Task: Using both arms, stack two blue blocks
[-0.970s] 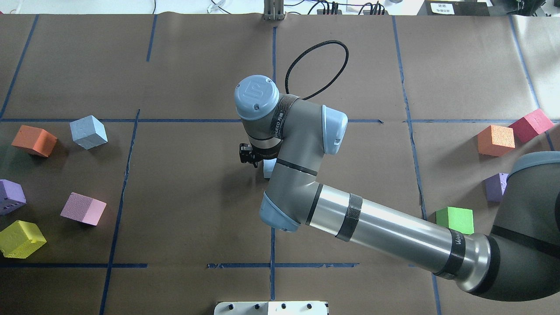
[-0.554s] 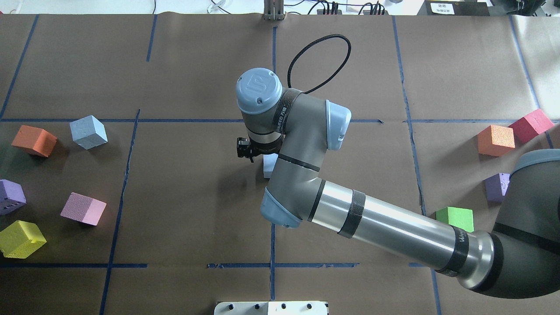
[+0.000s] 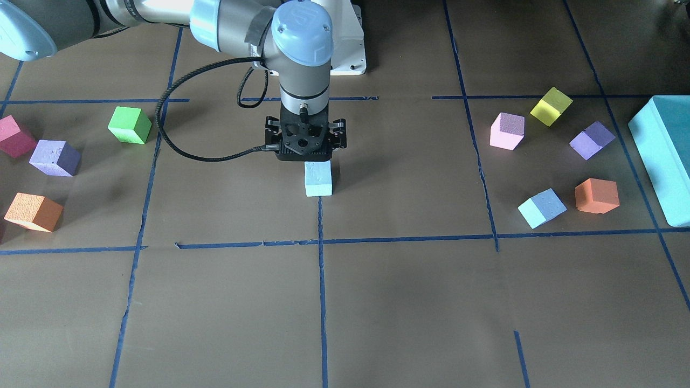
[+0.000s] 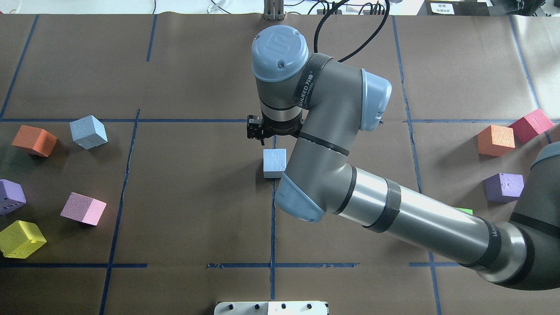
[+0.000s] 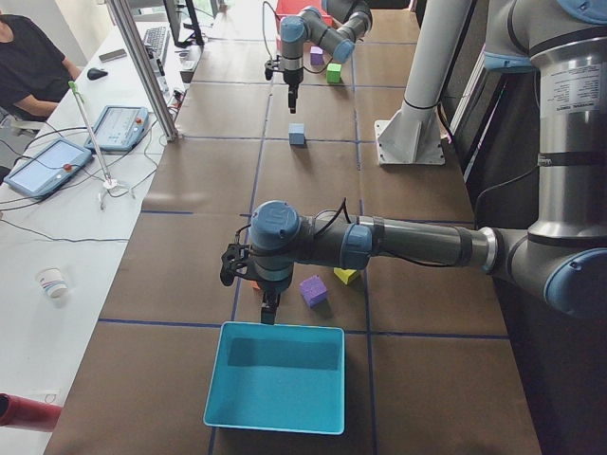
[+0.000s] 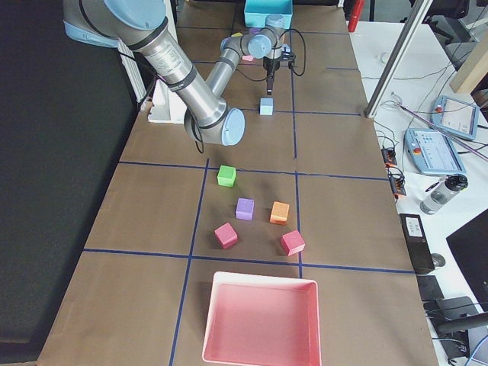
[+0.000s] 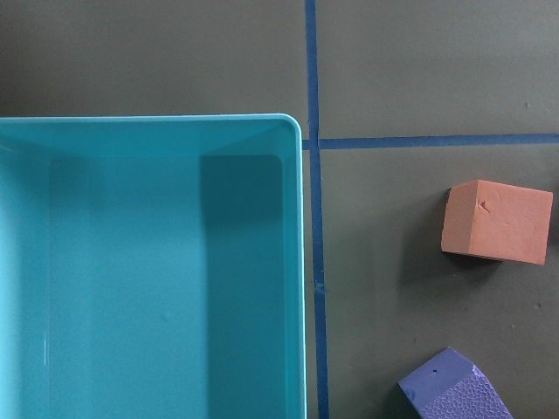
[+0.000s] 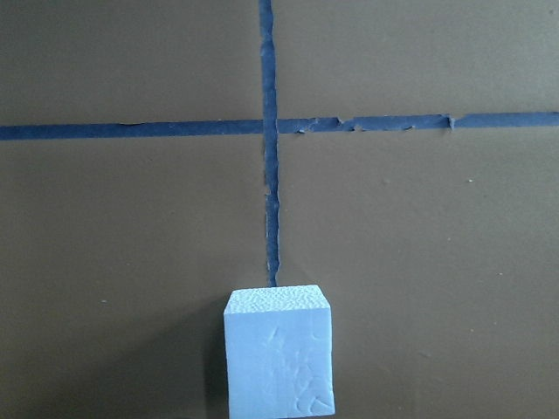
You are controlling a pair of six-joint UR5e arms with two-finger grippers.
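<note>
One pale blue block (image 4: pixel 274 162) stands alone on the table's centre line; it also shows in the front view (image 3: pixel 318 178) and low in the right wrist view (image 8: pixel 279 358). My right gripper (image 3: pixel 305 157) hangs above and just behind it, apart from it, jaws spread and empty. The second blue block (image 4: pixel 88 132) lies at the left, next to an orange cube (image 4: pixel 34 141). My left gripper (image 5: pixel 270 308) shows only in the exterior left view, low beside the teal box (image 5: pixel 275 379); I cannot tell if it is open or shut.
Purple (image 4: pixel 11 197), pink (image 4: pixel 83 208) and yellow (image 4: pixel 22 238) cubes lie at the left. Orange (image 4: pixel 495 140), red (image 4: pixel 530 124), purple (image 4: pixel 504 187) and green (image 3: pixel 129 125) cubes lie at the right. A pink-red tray (image 6: pixel 259 320) sits at the right end.
My right arm has risen and drawn back toward the far side, uncovering the centre blue block. The block stays where it was on the table.
</note>
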